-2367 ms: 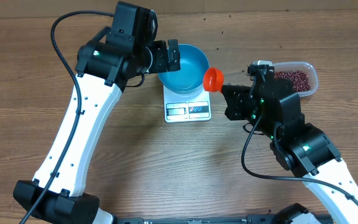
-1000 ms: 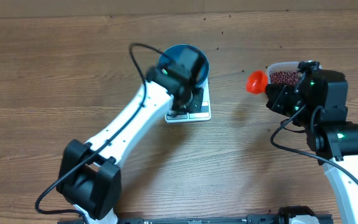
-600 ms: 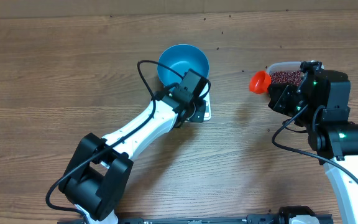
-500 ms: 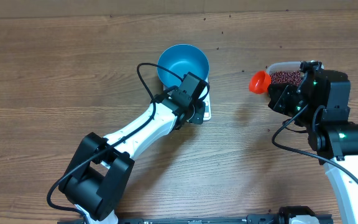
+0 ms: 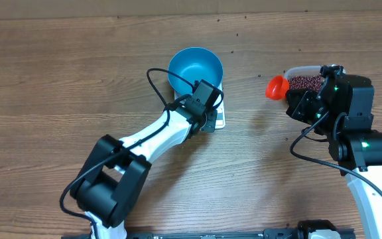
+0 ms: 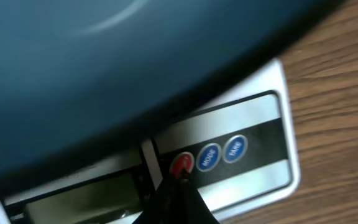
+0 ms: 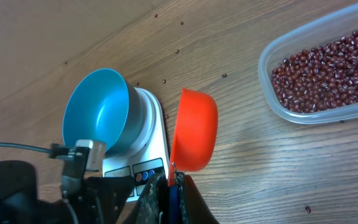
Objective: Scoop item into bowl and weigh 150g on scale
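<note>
While the left jaws meet the scale point(image 5: 219, 119) in the overhead view, closed to one point just beside the bowl point(image 5: 195, 68) seated on it, we judge a hard push could slide both across the desk point(image 5: 45, 79). Through the left wrist camera, they touch the red button point(image 6: 181, 165), next to two blue buttons point(image 6: 208, 155); a slip could hit the wrong key and spoil the zero. From the right wrist, the right jaws clamp the orange scoop point(image 7: 194, 129) by its handle, near the clear tub point(image 7: 319, 117) holding the beans point(image 7: 328, 68); a loose hold may spill later scoops.
</note>
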